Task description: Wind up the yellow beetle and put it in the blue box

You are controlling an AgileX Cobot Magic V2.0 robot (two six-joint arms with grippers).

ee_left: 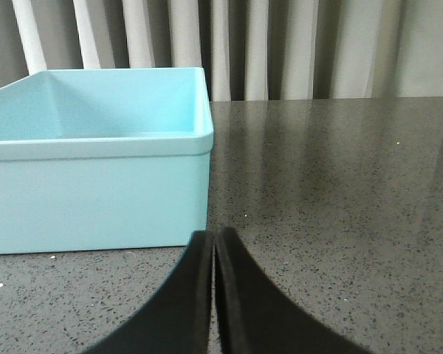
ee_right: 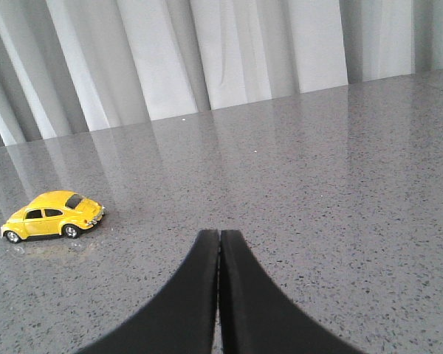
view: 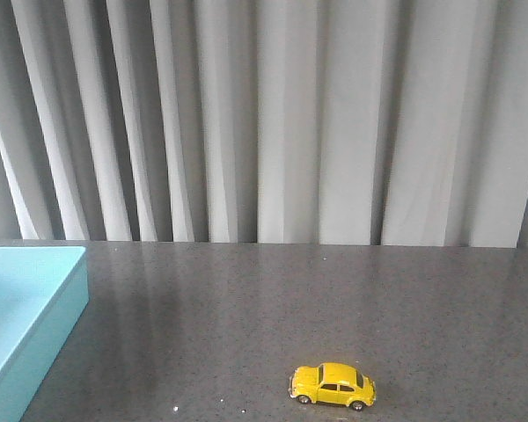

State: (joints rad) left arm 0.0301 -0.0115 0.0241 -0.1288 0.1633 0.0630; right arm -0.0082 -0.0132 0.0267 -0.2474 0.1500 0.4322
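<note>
The yellow beetle point(view: 333, 385) stands on its wheels on the dark speckled table near the front edge, right of centre; it also shows in the right wrist view point(ee_right: 52, 215). The blue box point(view: 22, 327) sits at the table's left side, empty as far as I see, and takes up the left half of the left wrist view point(ee_left: 96, 158). My left gripper point(ee_left: 215, 237) is shut and empty, just in front of the box's near corner. My right gripper point(ee_right: 219, 237) is shut and empty, low over bare table, apart from the car. Neither gripper shows in the front view.
A grey pleated curtain point(view: 273, 114) hangs behind the table's far edge. The dark tabletop point(view: 273, 299) stretches between box and car.
</note>
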